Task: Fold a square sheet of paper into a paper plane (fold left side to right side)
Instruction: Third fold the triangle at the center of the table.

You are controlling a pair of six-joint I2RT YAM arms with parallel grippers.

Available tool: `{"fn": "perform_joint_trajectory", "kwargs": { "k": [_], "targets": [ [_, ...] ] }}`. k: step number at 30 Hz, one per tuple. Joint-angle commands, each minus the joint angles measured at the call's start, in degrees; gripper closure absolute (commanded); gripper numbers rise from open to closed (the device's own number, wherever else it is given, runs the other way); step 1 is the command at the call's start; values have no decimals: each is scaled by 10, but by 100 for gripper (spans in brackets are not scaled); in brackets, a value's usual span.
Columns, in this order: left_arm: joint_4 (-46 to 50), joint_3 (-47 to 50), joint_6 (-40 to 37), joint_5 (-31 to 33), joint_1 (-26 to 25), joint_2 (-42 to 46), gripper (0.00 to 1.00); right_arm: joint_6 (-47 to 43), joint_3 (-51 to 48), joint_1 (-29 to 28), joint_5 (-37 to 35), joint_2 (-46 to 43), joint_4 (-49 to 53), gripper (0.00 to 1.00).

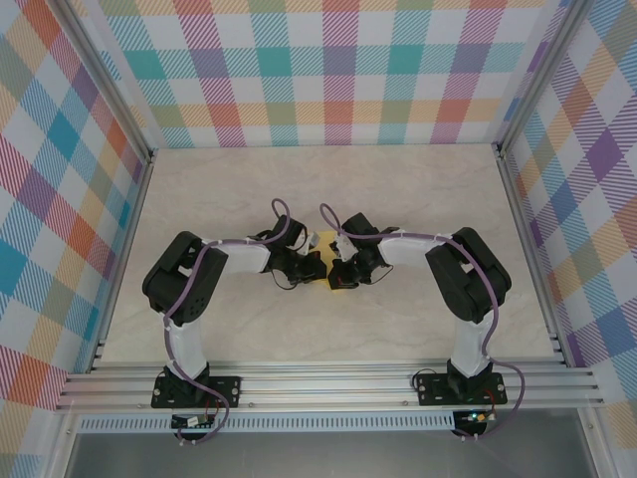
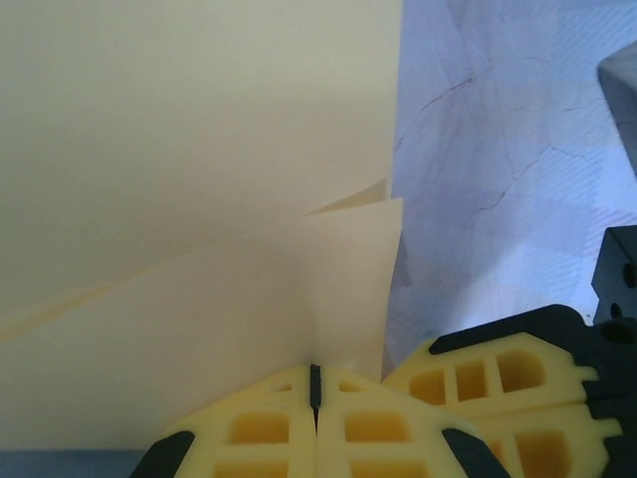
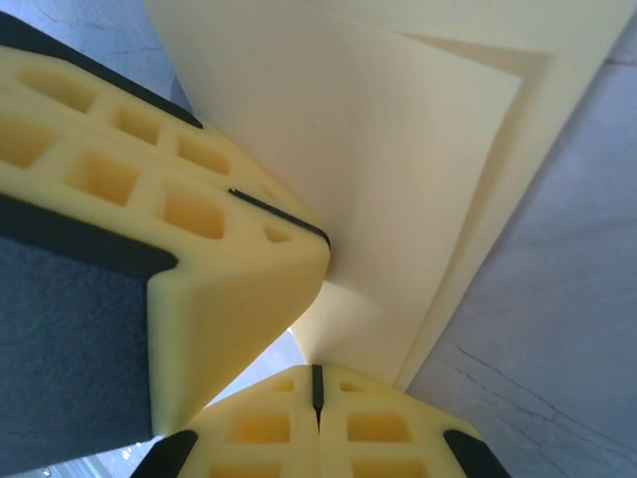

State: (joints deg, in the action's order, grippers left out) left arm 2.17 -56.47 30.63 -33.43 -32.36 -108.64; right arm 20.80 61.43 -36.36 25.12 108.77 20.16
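— Checkered walls, pale desk [image 1: 418, 199]... where is the paper sheet [image 1: 326, 240]?
— Middle of the desk, partly folded, between the two arms. Left claw [image 2: 316, 383] is fully closed on its edge; right claw [image 3: 318, 383] is closed too, pinching a corner.
— Will it handle easily?
— I think no: very thin, light, floppy, tears easily. Better to hold edges or corners, gently.

Most of the paper [image 1: 326, 240] is covered overhead
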Motion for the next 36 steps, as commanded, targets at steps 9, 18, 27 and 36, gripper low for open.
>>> {"fn": "perform_joint_trajectory", "kwargs": {
  "k": [9, 18, 27, 36],
  "targets": [
    [45, -10, -39, 56, 42, -20, 97, -1, -32, -4, -53, 24, 54, 100],
    [114, -89, -103, 43, 112, -13, 92, 0, -34, -4, -52, 23, 52, 100],
    [102, -62, -87, 7, 123, 53, 73, 0, -32, -4, -50, 25, 52, 100],
    [57, -1, -57, -25, 120, 40, 59, 0, -30, -4, -46, 25, 49, 100]
  ]
}}
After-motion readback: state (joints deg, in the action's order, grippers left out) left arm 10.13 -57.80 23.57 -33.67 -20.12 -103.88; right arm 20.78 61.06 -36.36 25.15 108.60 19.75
